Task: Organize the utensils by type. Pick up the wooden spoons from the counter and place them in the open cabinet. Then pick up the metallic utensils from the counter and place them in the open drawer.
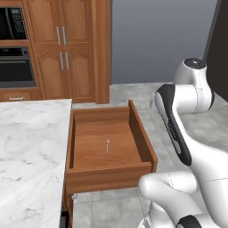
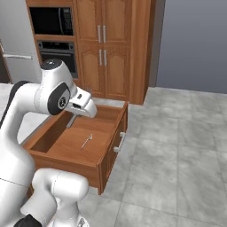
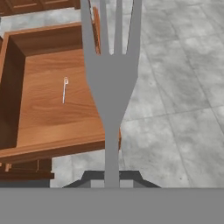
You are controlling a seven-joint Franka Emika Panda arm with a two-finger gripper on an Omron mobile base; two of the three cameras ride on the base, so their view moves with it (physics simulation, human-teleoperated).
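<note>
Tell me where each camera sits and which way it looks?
Left base view: behind the arm's left, looking down at the counter and open drawer; white arm at right.
Right base view: behind its right, same drawer; arm at left.
Hand view: on the hand, along the pincer holding the fork.
All share the drawer and small spoon.

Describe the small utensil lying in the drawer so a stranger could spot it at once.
Find the open wooden drawer jutting from under the marble counter. On its bare floor lies one thin grey metal spoon, far slimmer than the broad four-tined fork in the gripper.
</note>
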